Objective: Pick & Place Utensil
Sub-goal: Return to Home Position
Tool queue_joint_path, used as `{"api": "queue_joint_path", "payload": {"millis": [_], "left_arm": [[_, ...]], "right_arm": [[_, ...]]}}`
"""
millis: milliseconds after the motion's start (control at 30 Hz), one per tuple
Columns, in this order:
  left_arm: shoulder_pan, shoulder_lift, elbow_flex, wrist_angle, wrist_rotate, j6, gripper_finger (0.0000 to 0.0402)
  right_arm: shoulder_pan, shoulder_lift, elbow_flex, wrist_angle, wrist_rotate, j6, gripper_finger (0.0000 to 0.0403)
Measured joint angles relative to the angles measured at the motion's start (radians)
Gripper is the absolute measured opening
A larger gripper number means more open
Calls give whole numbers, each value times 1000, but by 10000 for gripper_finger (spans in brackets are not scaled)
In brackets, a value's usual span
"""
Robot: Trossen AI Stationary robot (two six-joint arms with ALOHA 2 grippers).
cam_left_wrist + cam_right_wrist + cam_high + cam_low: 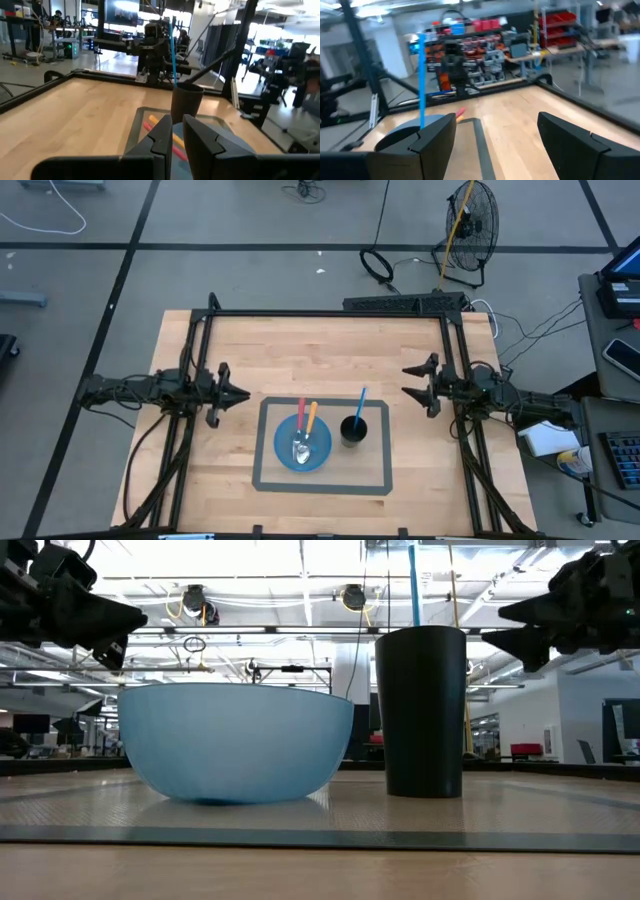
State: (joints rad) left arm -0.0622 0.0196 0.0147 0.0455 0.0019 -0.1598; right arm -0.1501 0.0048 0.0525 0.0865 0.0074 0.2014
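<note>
Matt black cup, wooden table

An open robotics lab or industrial workshop is shown. The wooden counter is boxed in by a black metal frame and is set on a grey floor marked off with dark tape lines. To one side of the right tool, past the counter's edge, a standing fan, a power strip and loose cables are seen. A keyboard is placed behind that tool. Ahead of it, racks of red bins are lined up. Ahead of the left tool, desks are seen across the hall. Bright ceiling lights and bare beams are hung overhead.
</note>
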Motion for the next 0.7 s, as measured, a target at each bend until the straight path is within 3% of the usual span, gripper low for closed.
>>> {"api": "queue_joint_path", "payload": {"millis": [200, 700], "left_arm": [[-12, 0, 0, -14, -3, 32, 49], [-18, 0, 0, -19, -3, -4, 49]], "right_arm": [[20, 0, 0, 6, -38, -60, 279], [87, 0, 0, -62, -64, -8, 279]]}}
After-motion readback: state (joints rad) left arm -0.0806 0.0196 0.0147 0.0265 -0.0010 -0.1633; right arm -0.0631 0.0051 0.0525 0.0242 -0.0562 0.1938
